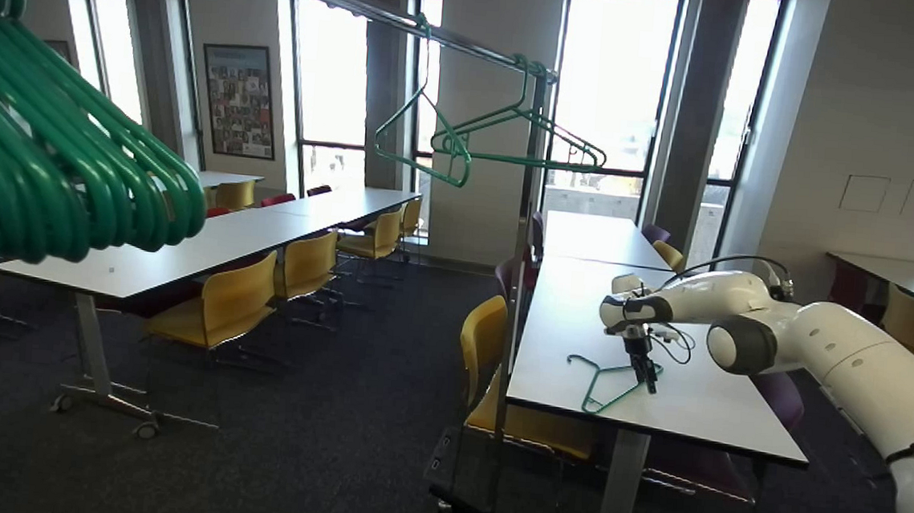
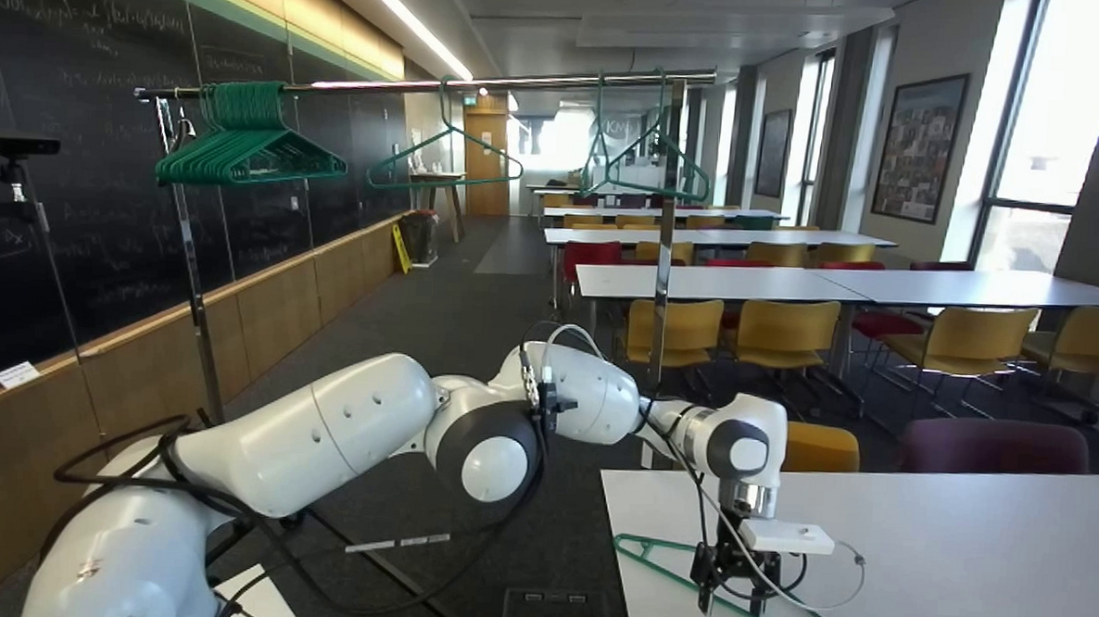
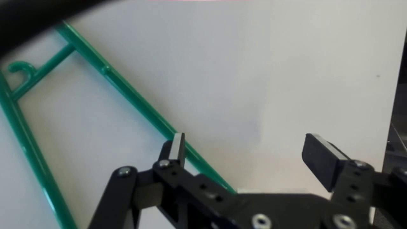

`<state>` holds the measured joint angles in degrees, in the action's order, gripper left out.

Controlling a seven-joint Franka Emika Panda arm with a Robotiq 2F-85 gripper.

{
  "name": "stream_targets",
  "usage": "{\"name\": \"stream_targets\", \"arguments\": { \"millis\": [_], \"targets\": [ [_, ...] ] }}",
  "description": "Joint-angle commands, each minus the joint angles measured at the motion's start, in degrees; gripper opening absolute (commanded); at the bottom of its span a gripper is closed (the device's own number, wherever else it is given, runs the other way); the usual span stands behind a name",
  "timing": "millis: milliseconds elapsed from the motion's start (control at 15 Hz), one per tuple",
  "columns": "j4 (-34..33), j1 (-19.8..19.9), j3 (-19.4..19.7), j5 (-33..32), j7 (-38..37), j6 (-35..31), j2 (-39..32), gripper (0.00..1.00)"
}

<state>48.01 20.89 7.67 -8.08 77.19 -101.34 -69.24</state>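
Green hanger (image 3: 136, 98) is lying flat on the white bench (image 1: 565, 320), with the tool (image 3: 249, 148) right over it, spread wide and fully let go. One of its fingers (image 3: 176, 146) lines up with a hanger bar in the wrist view; can't tell if they touch. The other's off to the hanger's side, with a bench edge showing farther out that way. In an exterior view, one end of the hanger sits just beside an edge; the white top stretches well past the hanger, away from there. Hook points towards a yellow chair (image 1: 482, 339), rack post (image 2: 666, 258) beyond.
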Motion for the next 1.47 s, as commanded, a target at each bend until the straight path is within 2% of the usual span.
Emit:
{"name": "stream_targets", "arguments": {
  "millis": [0, 467, 667, 867, 1000, 1400],
  "targets": [
    [13.3, 0.3, -0.4, 0.4, 0.5, -1.5, 8.8, 1.00],
    [24.7, 0.8, -0.2, 1.8, -1.4, -3.0, 15.7, 1.00],
    [26.6, 1.1, -0.2, 2.5, -3.1, -12.1, 18.2, 1.00],
    [22.2, 1.3, -0.5, 3.8, -4.4, -19.8, 16.0, 1.00],
    [16.5, 2.1, -2.1, 3.4, -3.0, -20.1, 12.2, 1.00],
    [8.5, 2.5, -5.5, 3.5, 2.8, -17.7, 5.2, 1.00]
  ]
}}
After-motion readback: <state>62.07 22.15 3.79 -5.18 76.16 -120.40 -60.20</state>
